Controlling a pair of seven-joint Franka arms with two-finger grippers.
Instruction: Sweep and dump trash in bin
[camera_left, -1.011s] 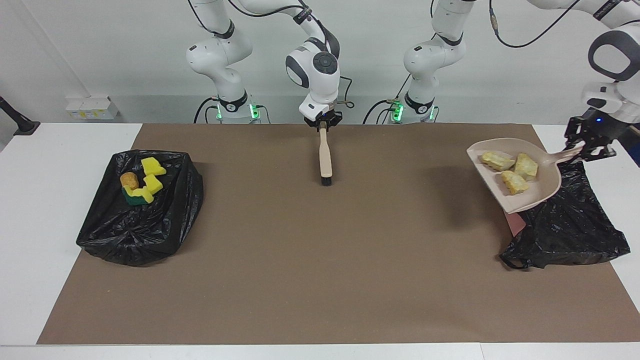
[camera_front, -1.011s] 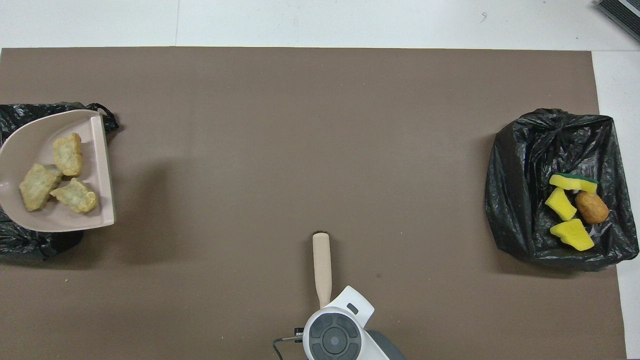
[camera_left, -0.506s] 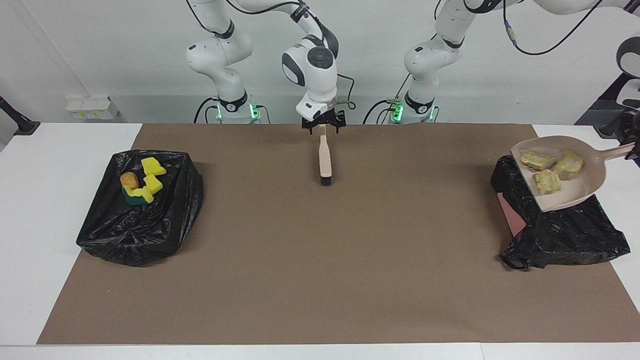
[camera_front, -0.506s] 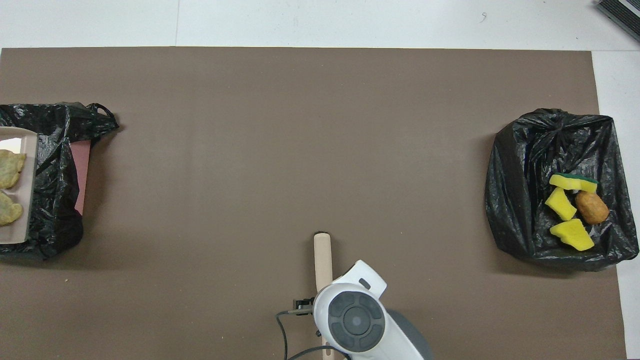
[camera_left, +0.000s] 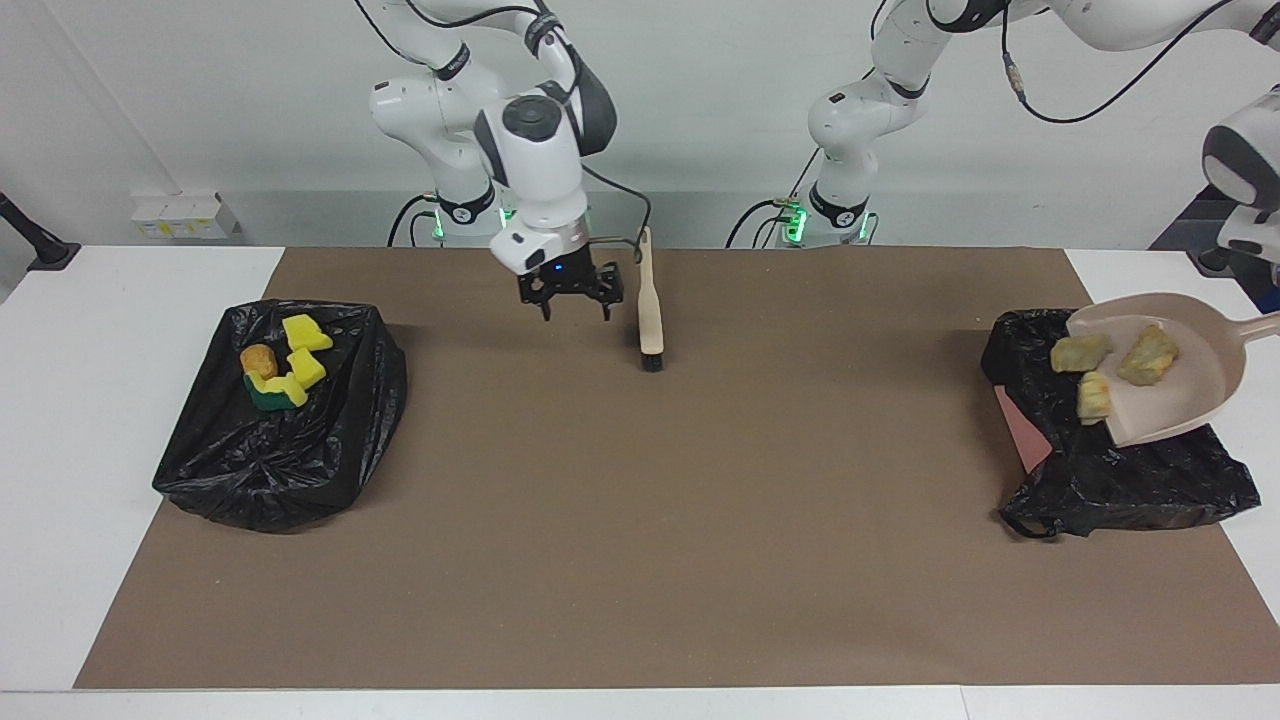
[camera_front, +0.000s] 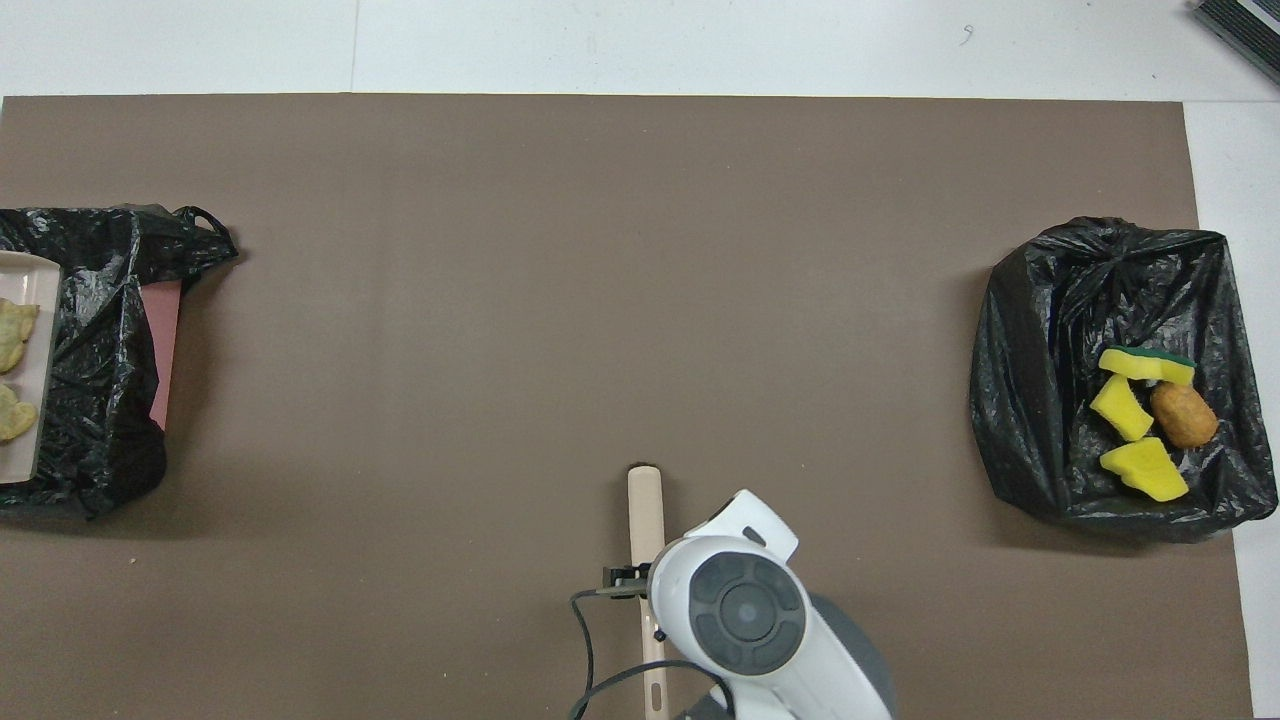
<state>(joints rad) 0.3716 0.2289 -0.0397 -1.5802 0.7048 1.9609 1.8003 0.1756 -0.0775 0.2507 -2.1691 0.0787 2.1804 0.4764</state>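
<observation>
You see three pale yellow crumbly chunks (camera_left: 1110, 365) lying in the tilted beige dustpan (camera_left: 1180, 395), which is raised over the black-bagged bin (camera_left: 1120, 470) at the left arm's end of the table; one chunk sits at the pan's lower lip. On the other black bag (camera_left: 280, 440), at the right arm's end, you find three bright yellow sponge pieces (camera_left: 300, 360), one green-backed, clustered beside a brown-orange lump (camera_left: 258, 360). The beige brush (camera_left: 650, 310) lies flat on the brown mat, bristles pointing away from the robots.
</observation>
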